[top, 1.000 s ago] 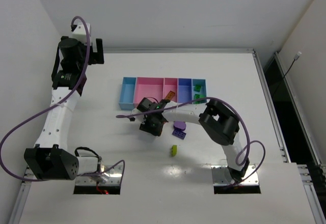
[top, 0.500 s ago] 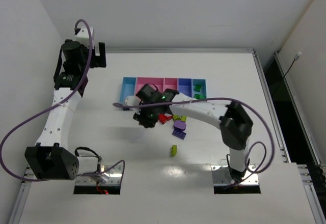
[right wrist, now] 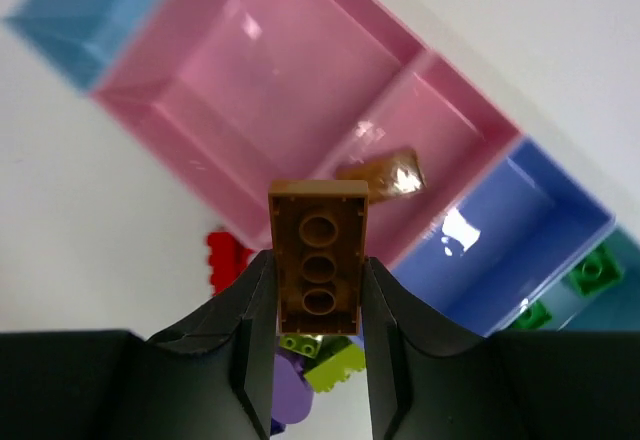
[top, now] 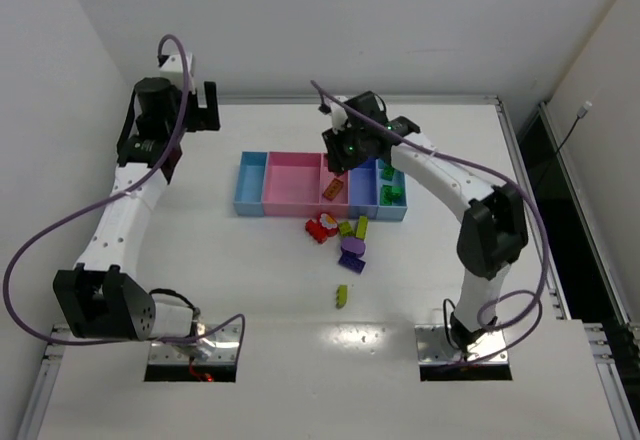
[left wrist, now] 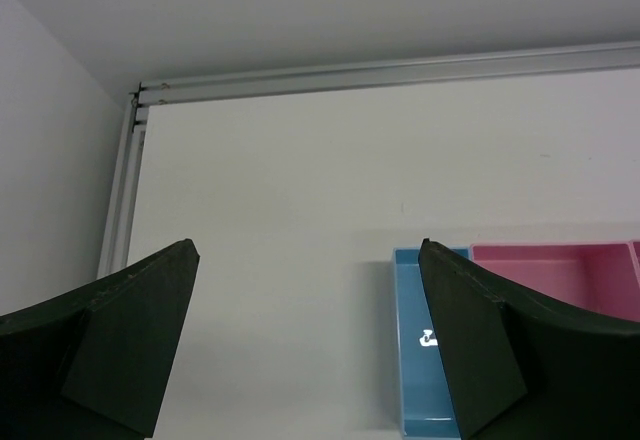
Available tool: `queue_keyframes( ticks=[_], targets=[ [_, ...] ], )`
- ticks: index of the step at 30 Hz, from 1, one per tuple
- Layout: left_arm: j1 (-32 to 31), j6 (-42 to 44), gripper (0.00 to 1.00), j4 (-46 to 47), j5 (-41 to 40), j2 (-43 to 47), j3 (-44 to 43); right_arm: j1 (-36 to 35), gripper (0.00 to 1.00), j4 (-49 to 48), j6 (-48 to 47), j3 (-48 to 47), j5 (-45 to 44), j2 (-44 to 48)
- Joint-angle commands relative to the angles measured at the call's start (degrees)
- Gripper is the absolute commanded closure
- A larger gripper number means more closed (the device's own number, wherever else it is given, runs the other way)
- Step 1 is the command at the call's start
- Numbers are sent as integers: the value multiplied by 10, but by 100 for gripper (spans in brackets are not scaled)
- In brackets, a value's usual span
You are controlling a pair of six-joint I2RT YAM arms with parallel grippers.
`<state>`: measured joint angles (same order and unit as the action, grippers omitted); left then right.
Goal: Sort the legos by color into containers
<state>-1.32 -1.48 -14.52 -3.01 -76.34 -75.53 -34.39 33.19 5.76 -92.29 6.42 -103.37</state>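
Observation:
My right gripper (top: 348, 148) hangs above the row of containers (top: 292, 198). In the right wrist view it (right wrist: 318, 295) is shut on an orange brick (right wrist: 318, 250), studs away from the camera, over the small pink bin (right wrist: 440, 150). Another orange brick (right wrist: 380, 173) lies in that bin. Green bricks (top: 388, 184) lie in the right end bin. Loose on the table are a red brick (top: 320, 228), yellow-green bricks (top: 346, 227), a purple pile (top: 351, 252) and one yellow-green brick (top: 341, 295). My left gripper (top: 205, 108) is open and empty at the far left.
The left wrist view shows my left gripper (left wrist: 308, 250) above bare table, with the light blue end bin (left wrist: 415, 360) and the large pink bin (left wrist: 540, 270) to its right. A metal rail (left wrist: 380, 72) edges the table's back. The blue-violet bin (right wrist: 520, 250) holds nothing.
My right gripper has risen from the table by the loose bricks and swung back over the bins with the orange brick. The left arm has shifted slightly right.

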Motion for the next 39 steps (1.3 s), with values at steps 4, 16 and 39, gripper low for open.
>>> queue_keyframes(
  ticks=[4, 16, 39],
  targets=[
    [-11, -13, 0, 16, -14, -1, -26, 69, 100, 8, 107, 13, 42, -56],
    [-28, -24, 0, -1, -37, -7, -26, 89, 100, 2, 101, 2, 105, -104],
    [-33, -8, 0, -23, 41, 4, -10, 66, 33, -19, 43, -21, 132, -98]
  ],
)
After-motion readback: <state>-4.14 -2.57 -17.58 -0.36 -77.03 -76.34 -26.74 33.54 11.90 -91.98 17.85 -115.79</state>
